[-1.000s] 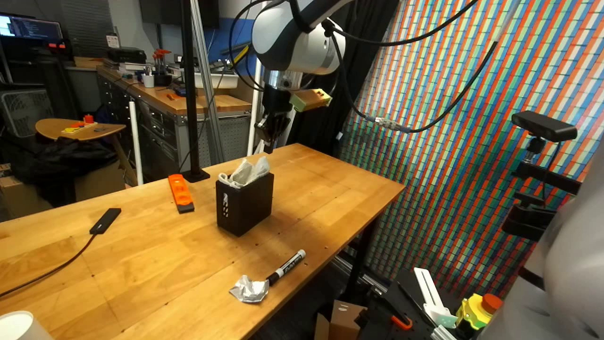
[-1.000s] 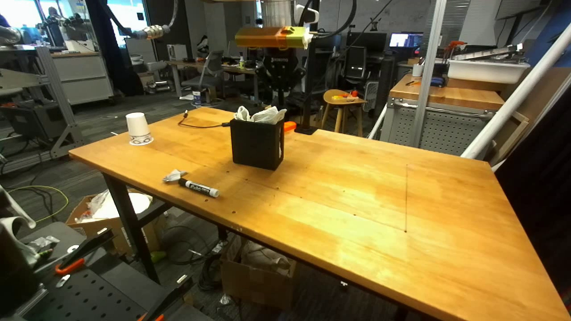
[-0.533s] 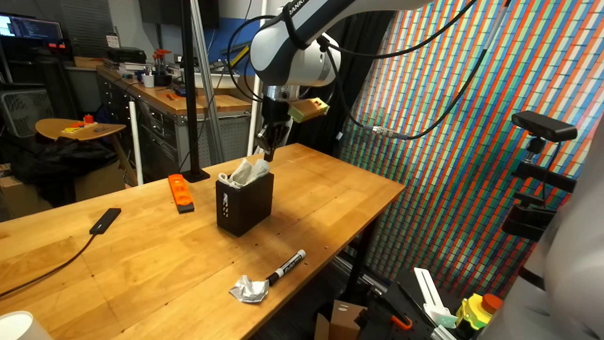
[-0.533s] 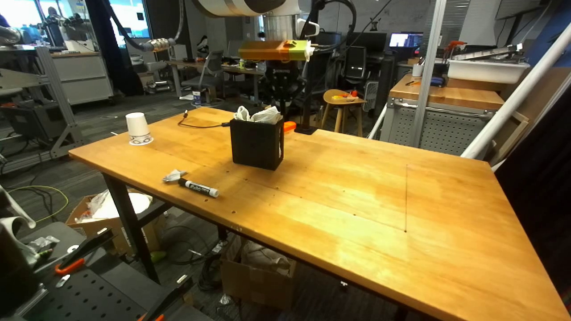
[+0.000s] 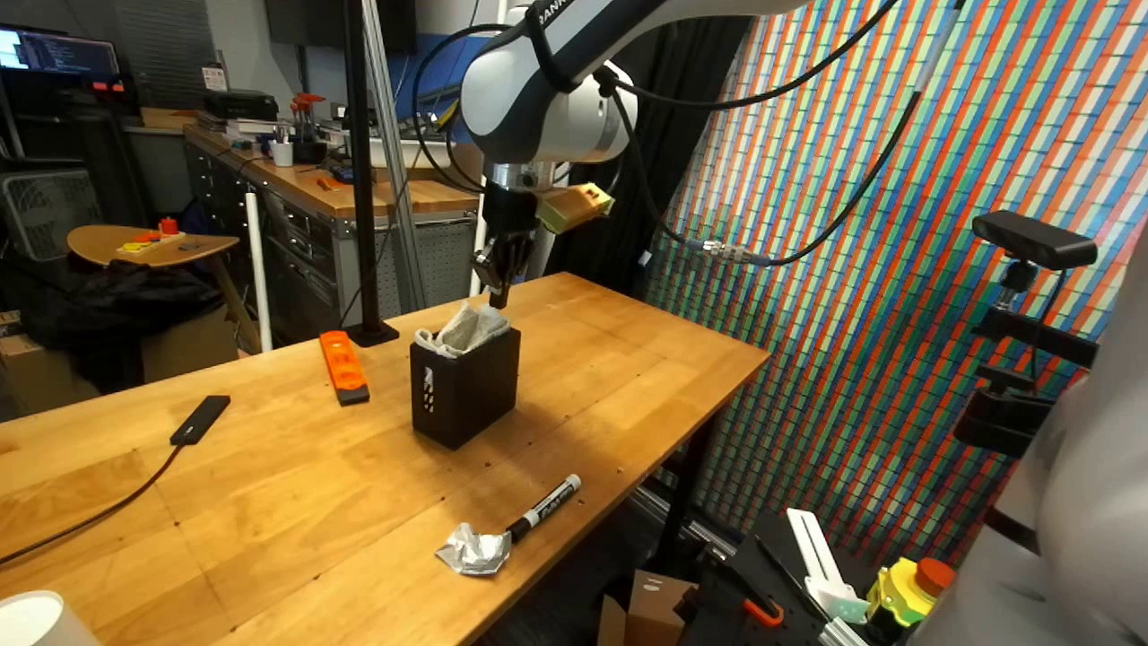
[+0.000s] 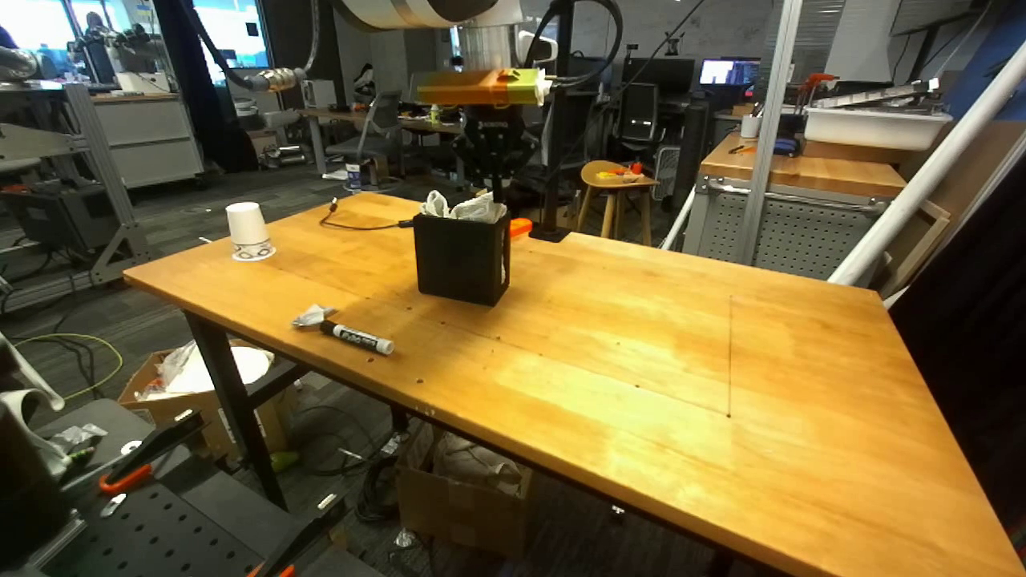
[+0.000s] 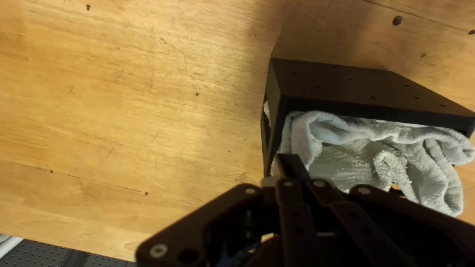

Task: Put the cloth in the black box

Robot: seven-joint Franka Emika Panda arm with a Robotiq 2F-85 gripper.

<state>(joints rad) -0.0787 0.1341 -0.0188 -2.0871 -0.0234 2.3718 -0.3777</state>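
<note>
The whitish cloth (image 5: 459, 334) is bunched inside the upright black box (image 5: 466, 390), with its folds standing above the rim. Both also show in an exterior view, the cloth (image 6: 479, 208) over the box (image 6: 461, 260). My gripper (image 5: 496, 301) is above the box's far end, its fingertips at the cloth's top. In the wrist view the gripper (image 7: 292, 165) has its fingers together at the box's left end, over the cloth (image 7: 341, 159). No cloth shows between the fingers. The tips hide part of the cloth and of the box (image 7: 334, 81) rim.
A marker (image 5: 545, 510) and a crumpled silver wrapper (image 5: 475, 550) lie near the table's edge. An orange tool (image 5: 343, 368) and a black hub with cable (image 5: 199, 420) lie on the other side of the box. A white cup (image 6: 248, 231) and a black pole (image 5: 363, 179) also stand there.
The gripper has come down and shifted a little left in both exterior views. The cloth's peak beneath it sits lower and tighter in the box. The box has not moved.
</note>
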